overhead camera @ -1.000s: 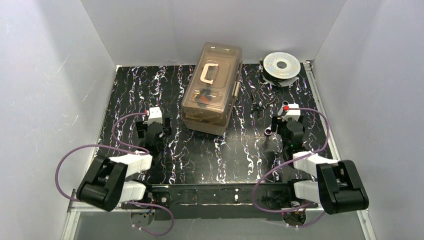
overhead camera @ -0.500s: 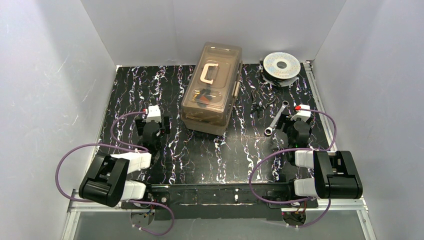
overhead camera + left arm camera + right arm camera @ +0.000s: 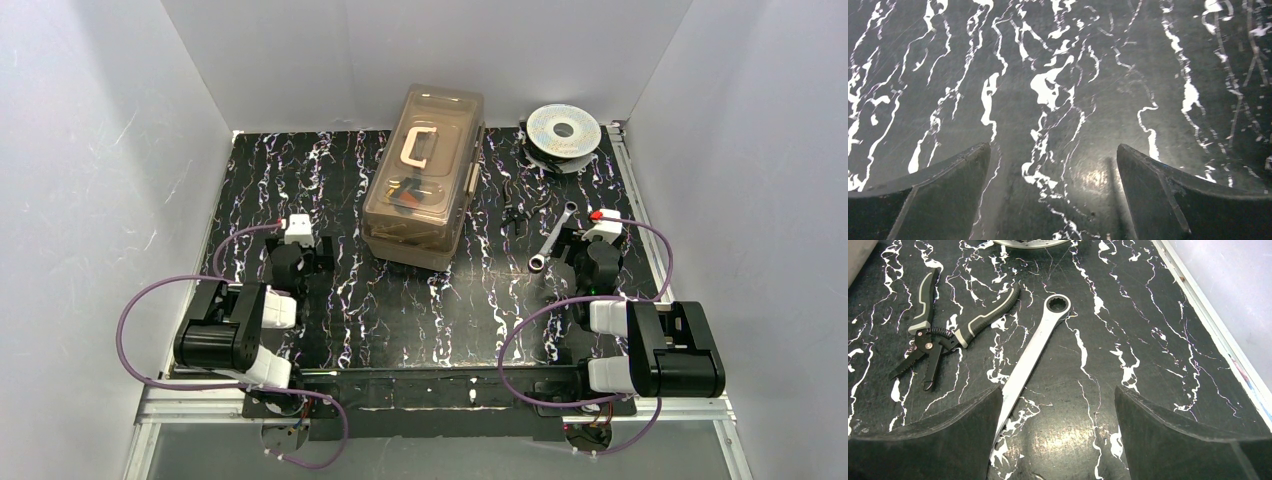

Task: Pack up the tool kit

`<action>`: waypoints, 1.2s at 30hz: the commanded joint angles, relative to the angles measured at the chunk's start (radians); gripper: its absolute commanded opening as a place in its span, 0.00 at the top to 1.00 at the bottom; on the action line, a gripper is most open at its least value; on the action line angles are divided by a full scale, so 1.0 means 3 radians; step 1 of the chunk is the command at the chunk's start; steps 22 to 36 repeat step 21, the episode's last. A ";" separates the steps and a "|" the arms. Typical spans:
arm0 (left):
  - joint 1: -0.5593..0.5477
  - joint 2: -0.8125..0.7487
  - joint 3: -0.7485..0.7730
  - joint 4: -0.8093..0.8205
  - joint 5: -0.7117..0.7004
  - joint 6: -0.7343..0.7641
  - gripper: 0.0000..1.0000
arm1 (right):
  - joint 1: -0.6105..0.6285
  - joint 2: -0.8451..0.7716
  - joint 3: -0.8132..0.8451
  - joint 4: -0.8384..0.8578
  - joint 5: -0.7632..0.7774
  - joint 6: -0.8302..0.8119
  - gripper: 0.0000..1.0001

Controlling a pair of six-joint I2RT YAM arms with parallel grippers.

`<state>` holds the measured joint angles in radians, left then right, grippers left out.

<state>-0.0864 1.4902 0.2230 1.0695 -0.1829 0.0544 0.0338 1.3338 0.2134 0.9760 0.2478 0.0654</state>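
The black marbled table [image 3: 420, 315] carries the toolbox [image 3: 425, 180], spool [image 3: 564, 130], pliers [image 3: 928, 337] and wrench [image 3: 1034, 352].

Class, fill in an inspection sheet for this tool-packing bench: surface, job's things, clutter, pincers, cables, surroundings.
Surface: black white-veined table top.
Job's things: beige plastic toolbox, translucent brown lid shut; silver ring wrench and black-grey pliers loose to its right.
Clutter: round silver spool, far right corner.
Pincers: left pincer open, holding nothing; right pincer open, wrench shaft beside one finger.
Cables: purple cable loops by each arm.
Surroundings: plain white walls, three sides.
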 commanded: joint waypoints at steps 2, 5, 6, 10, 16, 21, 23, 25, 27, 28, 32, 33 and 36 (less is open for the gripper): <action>0.0083 -0.0025 0.0212 -0.0140 0.0193 -0.0147 0.02 | -0.0013 -0.0028 0.0096 0.0142 0.0027 0.0022 0.10; 0.0083 -0.0054 0.0226 -0.0227 0.0090 -0.0156 0.02 | -0.0012 -0.0028 0.0095 0.0142 0.0026 0.0022 0.10; 0.0083 -0.0017 0.0203 -0.0111 0.0083 -0.0156 0.02 | -0.0018 -0.0027 0.0094 0.0142 0.0023 0.0022 0.10; 0.0083 -0.0020 0.0205 -0.0131 0.0083 -0.0156 0.02 | -0.0018 -0.0028 0.0094 0.0139 0.0027 0.0021 0.09; 0.0087 -0.0024 0.0231 -0.0191 0.0100 -0.0156 0.02 | -0.0017 -0.0028 0.0096 0.0142 0.0025 0.0021 0.09; 0.0104 -0.0030 0.0215 -0.0162 0.0119 -0.0156 0.02 | -0.0018 -0.0027 0.0095 0.0142 0.0023 0.0020 0.08; 0.0104 -0.0030 0.0215 -0.0162 0.0119 -0.0156 0.02 | -0.0018 -0.0027 0.0095 0.0142 0.0023 0.0020 0.08; 0.0104 -0.0030 0.0215 -0.0162 0.0119 -0.0156 0.02 | -0.0018 -0.0027 0.0095 0.0142 0.0023 0.0020 0.08; 0.0104 -0.0030 0.0215 -0.0162 0.0119 -0.0156 0.02 | -0.0018 -0.0027 0.0095 0.0142 0.0023 0.0020 0.08; 0.0104 -0.0030 0.0215 -0.0162 0.0119 -0.0156 0.02 | -0.0018 -0.0027 0.0095 0.0142 0.0023 0.0020 0.08; 0.0104 -0.0030 0.0215 -0.0162 0.0119 -0.0156 0.02 | -0.0018 -0.0027 0.0095 0.0142 0.0023 0.0020 0.08; 0.0104 -0.0030 0.0215 -0.0162 0.0119 -0.0156 0.02 | -0.0018 -0.0027 0.0095 0.0142 0.0023 0.0020 0.08; 0.0104 -0.0030 0.0215 -0.0162 0.0119 -0.0156 0.02 | -0.0018 -0.0027 0.0095 0.0142 0.0023 0.0020 0.08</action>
